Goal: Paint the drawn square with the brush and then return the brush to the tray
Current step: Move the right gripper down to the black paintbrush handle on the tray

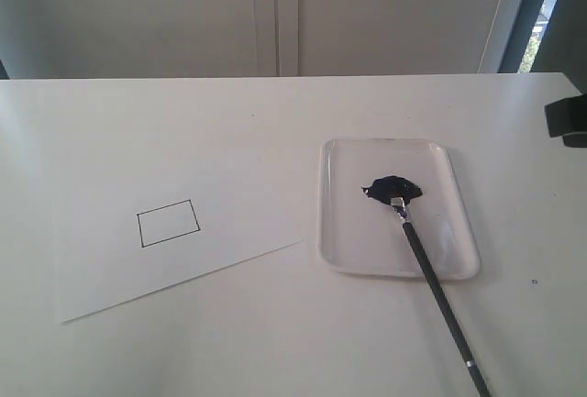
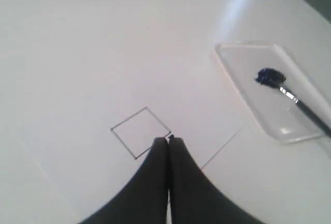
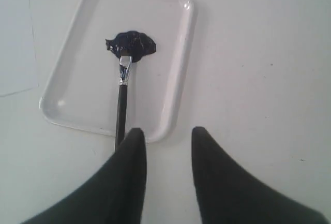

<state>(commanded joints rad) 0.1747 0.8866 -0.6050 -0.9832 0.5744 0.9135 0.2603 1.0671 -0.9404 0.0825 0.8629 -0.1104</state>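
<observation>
- Worktop (image 1: 183, 122): white, carrying all the items.
- Paper sheet (image 1: 101, 269): lies flat at the left, its right corner close to the tray.
- The drawn square (image 1: 168, 223): on the sheet, outline only, with a blank interior. No paint has been applied.
- Left gripper (image 2: 168, 141): the jaws are pressed together with nothing between them. In its wrist view the tips line up with one corner of the square. They are well above the level of the paper.
- The tray (image 1: 353, 232): sits right of the sheet, with a dark paint blob (image 1: 393, 187) on its floor.
- The brush (image 1: 431, 273): the bristles rest in the blob. The handle crosses the tray's near rim and runs out over the worktop.
- Right gripper (image 3: 167, 131): the jaws stand moderately apart and hold nothing. In its wrist view the handle disappears behind one jaw rather than lying in the gap.
- Assessment: the step in hand is the pick-up of the brush. Painting is not yet begun.
- Next move, in my judgement: shift the right jaws sideways until the handle sits between them, lower them, then close on the handle outside the tray. The lift should be clean, since loaded bristles may drip or smear before they reach the square.
</observation>
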